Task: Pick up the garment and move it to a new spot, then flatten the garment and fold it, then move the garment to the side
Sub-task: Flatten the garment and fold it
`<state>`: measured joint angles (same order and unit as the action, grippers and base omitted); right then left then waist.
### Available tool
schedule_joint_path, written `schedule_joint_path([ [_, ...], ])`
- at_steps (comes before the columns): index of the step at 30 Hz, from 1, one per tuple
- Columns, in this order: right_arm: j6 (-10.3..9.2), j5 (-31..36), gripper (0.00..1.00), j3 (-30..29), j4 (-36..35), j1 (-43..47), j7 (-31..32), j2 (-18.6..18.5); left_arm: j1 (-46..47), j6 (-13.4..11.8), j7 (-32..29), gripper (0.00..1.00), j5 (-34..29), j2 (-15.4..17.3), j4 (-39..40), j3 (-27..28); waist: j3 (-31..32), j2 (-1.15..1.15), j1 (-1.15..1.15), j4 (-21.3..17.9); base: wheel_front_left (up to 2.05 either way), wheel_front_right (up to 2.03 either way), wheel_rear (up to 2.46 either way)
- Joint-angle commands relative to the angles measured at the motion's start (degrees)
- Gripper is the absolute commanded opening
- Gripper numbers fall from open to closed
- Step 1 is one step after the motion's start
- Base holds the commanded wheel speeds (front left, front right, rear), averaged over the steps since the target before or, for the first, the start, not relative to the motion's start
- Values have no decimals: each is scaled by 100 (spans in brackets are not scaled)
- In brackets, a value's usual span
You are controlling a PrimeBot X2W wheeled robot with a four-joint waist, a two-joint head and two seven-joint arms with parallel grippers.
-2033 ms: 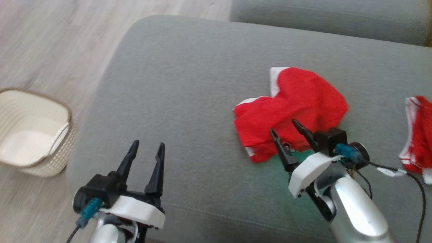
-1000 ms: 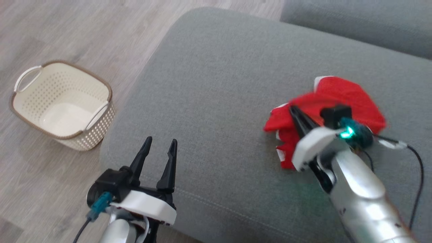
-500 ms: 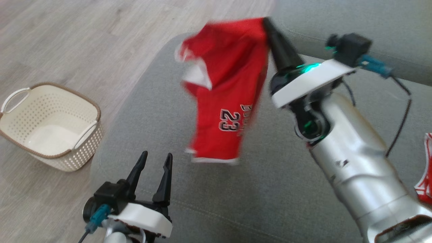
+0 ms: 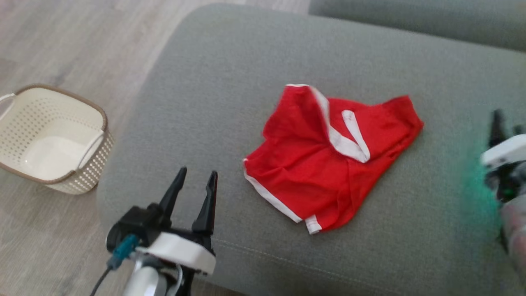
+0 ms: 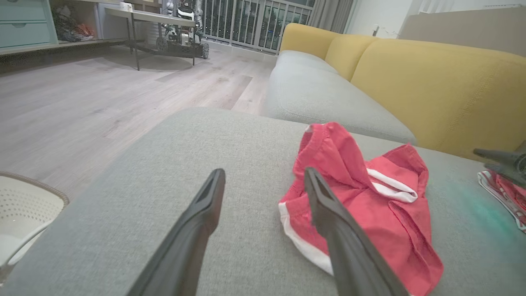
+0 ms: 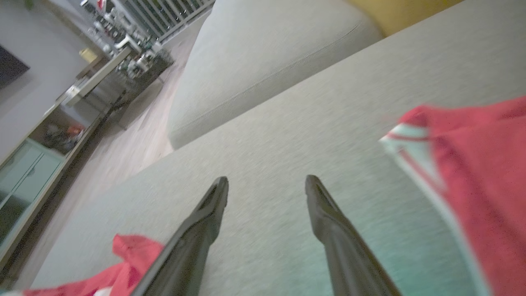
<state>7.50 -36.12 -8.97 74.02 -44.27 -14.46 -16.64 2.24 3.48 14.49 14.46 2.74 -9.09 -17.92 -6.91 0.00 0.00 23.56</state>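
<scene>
The garment (image 4: 328, 160), red with white trim, lies crumpled in the middle of the grey sofa cushion (image 4: 230, 82). My left gripper (image 4: 196, 181) hovers open over the cushion's front left, short of the garment's near edge. In the left wrist view the garment (image 5: 361, 197) lies just right of my open left gripper (image 5: 265, 176). My right gripper (image 4: 503, 123) is blurred at the right edge, well clear of the garment. Its wrist view shows the right gripper (image 6: 267, 179) open over bare cushion, with a corner of the garment (image 6: 127, 255) at the lower left.
A cream perforated basket (image 4: 49, 139) stands on the wooden floor left of the sofa. A second red garment (image 6: 472, 164) with striped trim lies on the cushion to the right. A yellow backrest (image 5: 431, 82) rises behind the cushion.
My right gripper had lifted the garment high in the air; it has opened, the garment has dropped onto the cushion's middle, and the right arm has pulled away to the right. The head view shifted.
</scene>
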Motion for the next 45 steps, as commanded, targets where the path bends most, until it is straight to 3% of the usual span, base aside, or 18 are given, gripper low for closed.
schedule_joint_path([
  [1,-1,150,100,52,-189,-335,-52,176,257,-34,51,100,42,14,206,174,-124,0,0,-93,0,0,0],
  [7,-1,1416,100,-665,-1125,-176,-52,864,377,-56,51,100,21,14,158,219,-106,0,0,-347,0,0,0],
  [13,-1,2102,100,-110,-2478,565,-53,1347,375,-61,51,100,-26,14,229,395,220,0,0,-588,0,0,0],
  [19,-1,1681,100,1161,-3687,1870,-53,1373,109,-51,51,100,-74,14,273,611,701,0,0,-783,0,0,0],
  [26,-1,1553,100,1770,-4547,3273,-46,1375,-155,-74,51,100,-166,14,297,633,940,0,0,-920,0,0,0],
  [34,-1,1169,100,2071,-4986,3867,301,1375,-246,-64,51,100,-155,14,300,660,925,0,0,-973,0,0,0],
  [45,-1,264,100,2722,-4901,3948,1586,1376,-157,-34,51,100,-114,14,267,528,741,0,0,-744,0,0,0],
])
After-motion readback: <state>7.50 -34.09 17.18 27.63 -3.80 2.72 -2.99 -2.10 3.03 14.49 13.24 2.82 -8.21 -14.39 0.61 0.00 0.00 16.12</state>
